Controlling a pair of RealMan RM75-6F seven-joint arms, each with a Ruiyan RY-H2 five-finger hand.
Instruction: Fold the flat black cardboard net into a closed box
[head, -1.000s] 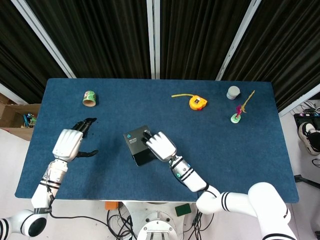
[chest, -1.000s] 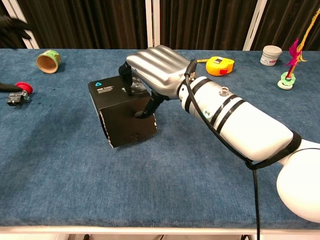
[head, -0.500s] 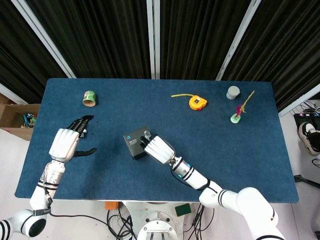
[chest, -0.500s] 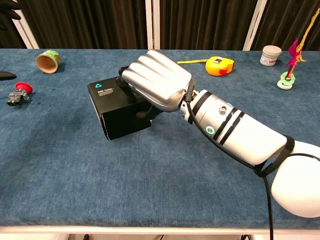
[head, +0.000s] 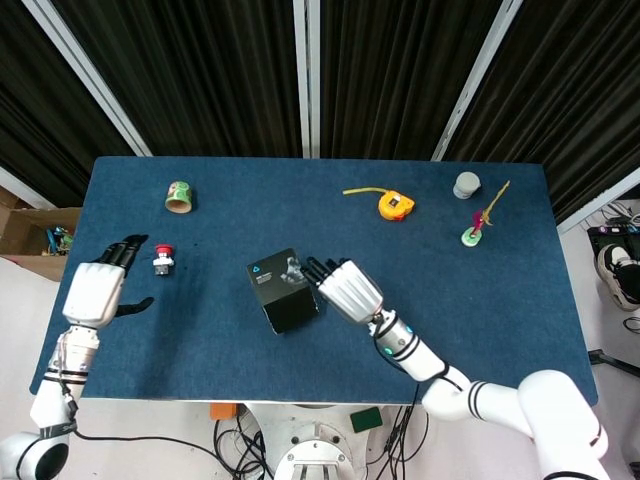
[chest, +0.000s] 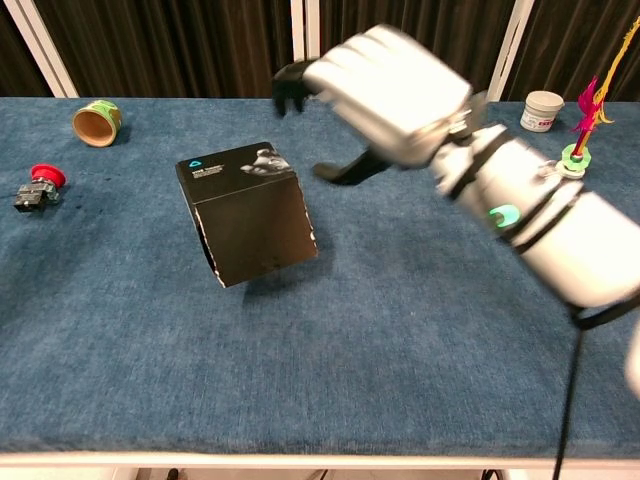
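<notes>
Black box is seen closed and tilted on the table, just left of the right hand. That hand is raised, fingers spread, nothing held. A blue triangle logo and small unreadable print are carried on the lid. Left hand is held open, well left of the box.

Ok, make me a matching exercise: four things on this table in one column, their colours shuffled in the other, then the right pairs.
Things:
1. box
2. tape measure
3. push button
4. small jar

Colours:
A. red top
B. grey-white
C. black
D. orange-yellow

Pairs: 1-C, 2-D, 3-A, 4-B
</notes>
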